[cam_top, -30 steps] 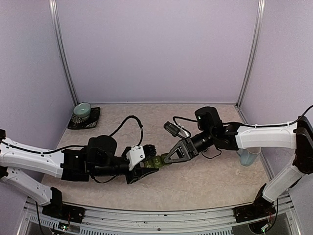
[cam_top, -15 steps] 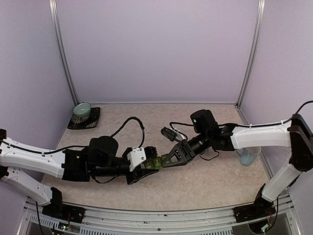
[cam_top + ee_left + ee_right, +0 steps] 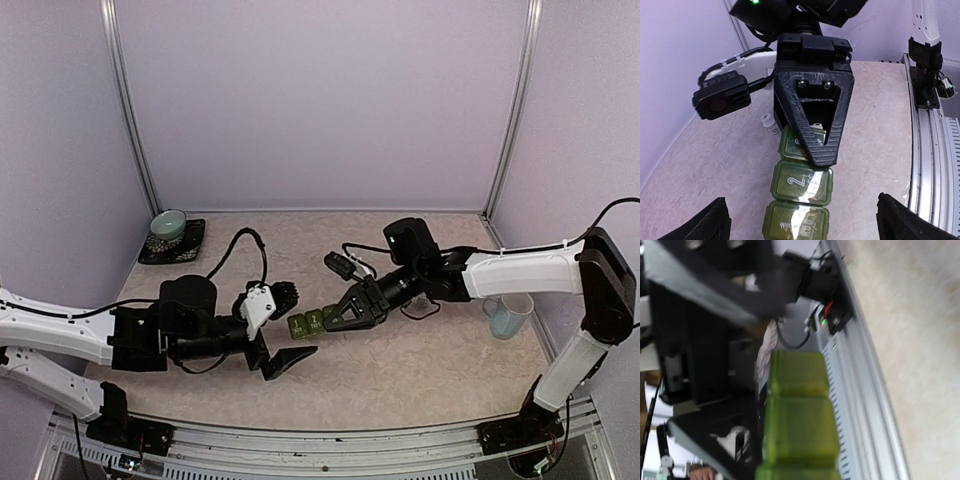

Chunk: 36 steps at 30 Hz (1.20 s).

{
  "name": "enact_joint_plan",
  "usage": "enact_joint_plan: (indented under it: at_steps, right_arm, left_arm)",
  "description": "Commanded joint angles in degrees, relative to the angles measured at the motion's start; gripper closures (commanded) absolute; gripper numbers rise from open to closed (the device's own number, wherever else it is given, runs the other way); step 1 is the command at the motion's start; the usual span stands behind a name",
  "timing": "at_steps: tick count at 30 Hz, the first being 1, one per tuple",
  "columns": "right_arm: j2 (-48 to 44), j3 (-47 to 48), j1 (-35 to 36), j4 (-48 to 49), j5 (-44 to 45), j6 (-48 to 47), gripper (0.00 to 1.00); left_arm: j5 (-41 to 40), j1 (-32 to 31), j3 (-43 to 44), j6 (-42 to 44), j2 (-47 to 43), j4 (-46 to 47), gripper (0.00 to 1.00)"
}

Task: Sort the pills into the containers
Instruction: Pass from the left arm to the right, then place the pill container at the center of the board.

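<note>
Both arms are the same build: glossy white link shells with chunky black motor housings at the joints. Left arm has a black cable looping off its wrist and a white block just behind the left gripper. Right arm has a thin black cable running along its white link, plus a little black camera box with a red ring on its face. Right gripper is scuffed matte black, with fingers shaped like open triangles and two silver screws near the top. There's a green status light glowing on the black housing above it.
</note>
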Motion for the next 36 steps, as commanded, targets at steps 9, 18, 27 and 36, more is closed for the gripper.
enact_joint_plan:
  at_steps: [9, 18, 27, 36]
  right_arm:
    - [18.00, 14.79, -9.18, 1.54, 7.04, 2.13, 0.87]
    - [33.13, 31.07, -12.66, -8.71, 10.80, -2.07, 0.87]
    - [41.63, 37.42, -14.48, -13.01, 11.87, -2.96, 0.84]
    - [42.26, 37.31, -15.29, -14.54, 13.14, -3.81, 0.75]
  left_arm:
    - [-15.07, 4.97, -10.16, -23.41, -19.76, -0.05, 0.01]
    - [-19.47, 5.92, -13.15, -33.70, -24.76, -3.92, 0.01]
    - [-20.02, 5.93, -13.77, -35.87, -25.37, -4.21, 0.01]
    - [-20.72, 5.93, -14.11, -36.07, -25.82, -3.51, 0.01]
